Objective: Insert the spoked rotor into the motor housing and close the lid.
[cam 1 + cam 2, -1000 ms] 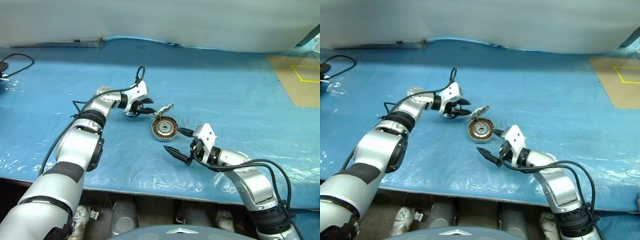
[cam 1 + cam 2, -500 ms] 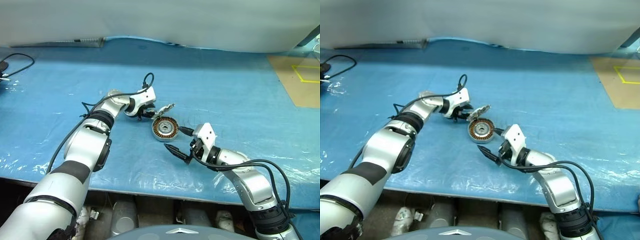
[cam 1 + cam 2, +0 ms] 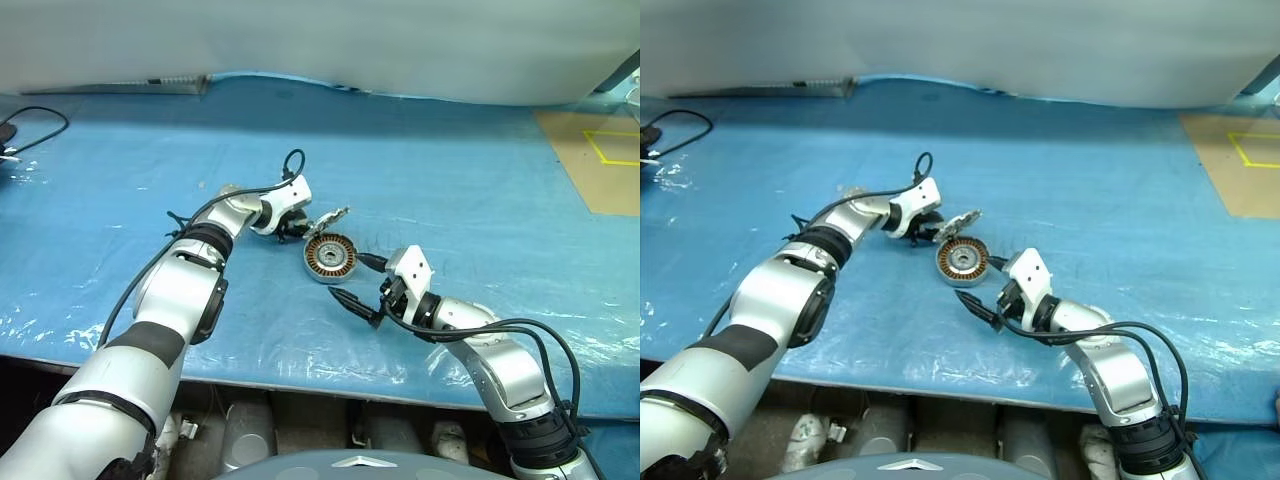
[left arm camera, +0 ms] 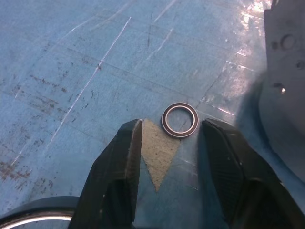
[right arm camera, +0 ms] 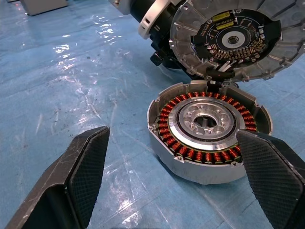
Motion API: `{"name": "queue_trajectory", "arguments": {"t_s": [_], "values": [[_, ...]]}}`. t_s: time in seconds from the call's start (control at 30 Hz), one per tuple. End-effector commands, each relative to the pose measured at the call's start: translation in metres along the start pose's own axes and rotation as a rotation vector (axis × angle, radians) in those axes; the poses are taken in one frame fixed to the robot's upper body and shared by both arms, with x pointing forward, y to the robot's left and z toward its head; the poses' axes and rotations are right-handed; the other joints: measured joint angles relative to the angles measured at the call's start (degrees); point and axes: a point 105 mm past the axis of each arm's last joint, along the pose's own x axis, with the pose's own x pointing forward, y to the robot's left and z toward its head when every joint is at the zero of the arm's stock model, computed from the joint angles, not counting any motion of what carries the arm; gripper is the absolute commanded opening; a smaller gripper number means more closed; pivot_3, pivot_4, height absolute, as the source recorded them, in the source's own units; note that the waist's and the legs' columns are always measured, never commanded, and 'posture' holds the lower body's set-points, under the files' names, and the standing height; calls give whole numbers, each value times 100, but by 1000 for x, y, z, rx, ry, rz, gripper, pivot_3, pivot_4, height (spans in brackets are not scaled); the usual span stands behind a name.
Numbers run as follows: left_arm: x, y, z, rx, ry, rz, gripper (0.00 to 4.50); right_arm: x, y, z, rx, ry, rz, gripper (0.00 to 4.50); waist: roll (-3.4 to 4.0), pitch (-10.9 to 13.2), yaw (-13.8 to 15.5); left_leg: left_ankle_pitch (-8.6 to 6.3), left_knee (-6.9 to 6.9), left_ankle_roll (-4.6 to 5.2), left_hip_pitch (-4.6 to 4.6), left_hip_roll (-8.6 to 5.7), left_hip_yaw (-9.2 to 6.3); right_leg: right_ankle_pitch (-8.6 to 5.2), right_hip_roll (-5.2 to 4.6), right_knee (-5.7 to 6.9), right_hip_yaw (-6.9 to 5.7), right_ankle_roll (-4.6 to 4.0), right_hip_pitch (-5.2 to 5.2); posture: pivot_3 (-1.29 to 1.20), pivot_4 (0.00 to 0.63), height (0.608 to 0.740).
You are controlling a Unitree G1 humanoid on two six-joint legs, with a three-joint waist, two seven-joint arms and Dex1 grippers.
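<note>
Right wrist view has the motor housing (image 5: 209, 136) sitting on the blue worktop (image 5: 71, 71), its copper windings ringing a metal hub. The lid (image 5: 238, 38) stands tilted behind the housing, its lower edge at the housing's far rim and its inner face with a dark circuit board turned towards the camera. The right gripper (image 3: 358, 285) hangs just short of the housing on the side nearer the worktop's front edge, its fingers spread wide and holding nothing. In the head views the housing lies near the middle of the worktop. The left gripper (image 4: 169, 143) points down just beside the leaning lid, fingers partly apart and empty; a small dark ring (image 4: 179, 120) lies flat on the worktop just past its fingertips (image 4: 131, 131), not touched.
</note>
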Motion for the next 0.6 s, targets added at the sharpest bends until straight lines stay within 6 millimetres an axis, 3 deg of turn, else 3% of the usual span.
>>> {"name": "queue_trajectory", "arguments": {"t_s": [0.03, 0.13, 0.6], "values": [[0, 2, 3, -18, -22, 21, 1132, -2, 3, 13, -26, -42, 8, 4500, 0, 0, 1, 0, 0, 0, 0, 0, 0, 0, 0, 0, 0, 0, 0, 0, 150, 740], [1, 2, 2, -22, -25, 24, 137, -1, 3, 13, -28, -40, 9, 4500, 0, 0, 2, 0, 0, 0, 0, 0, -1, 0, 0, -1, -1, 0, 1, 0, 150, 740], [-2, 3, 17, -3, -78, -2, 137, -3, 1, 10, -24, -24, 14, 4500, 0, 0, 2, 0, -4, 0, 0, 0, -1, 0, -1, -6, -1, -1, 1, 0, 150, 740]]}}
